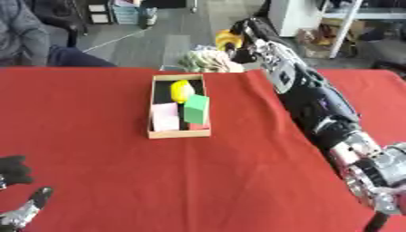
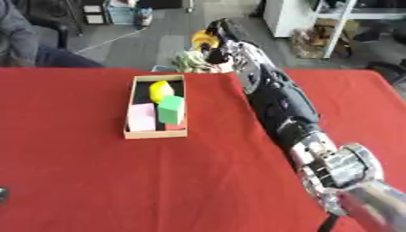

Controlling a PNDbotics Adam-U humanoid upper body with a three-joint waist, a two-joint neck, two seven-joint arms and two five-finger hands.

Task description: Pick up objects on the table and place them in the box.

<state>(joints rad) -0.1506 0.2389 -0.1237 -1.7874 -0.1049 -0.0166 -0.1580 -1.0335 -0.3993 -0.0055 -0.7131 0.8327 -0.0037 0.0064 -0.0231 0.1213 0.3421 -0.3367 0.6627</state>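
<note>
A shallow wooden box (image 1: 179, 133) lies on the red table (image 1: 95, 149), left of my right arm. Inside it are a yellow rounded object (image 1: 181, 90) at the far end, a green block (image 1: 196, 109) standing tilted, and a flat pink block (image 1: 165, 116). My right arm stretches up the right side, and my right hand (image 1: 252, 44) is raised near the table's far edge, behind and to the right of the box. Its fingers curl round a yellow-orange object (image 1: 225, 40). My left hand (image 1: 14, 171) is raised at the lower left corner, its fingers relaxed and holding nothing.
A pale crumpled bundle (image 1: 208, 61) sits just beyond the table's far edge, below my right hand. A seated person (image 1: 24, 41) is at the far left corner. Shelving (image 1: 341, 27) and clutter stand on the floor behind.
</note>
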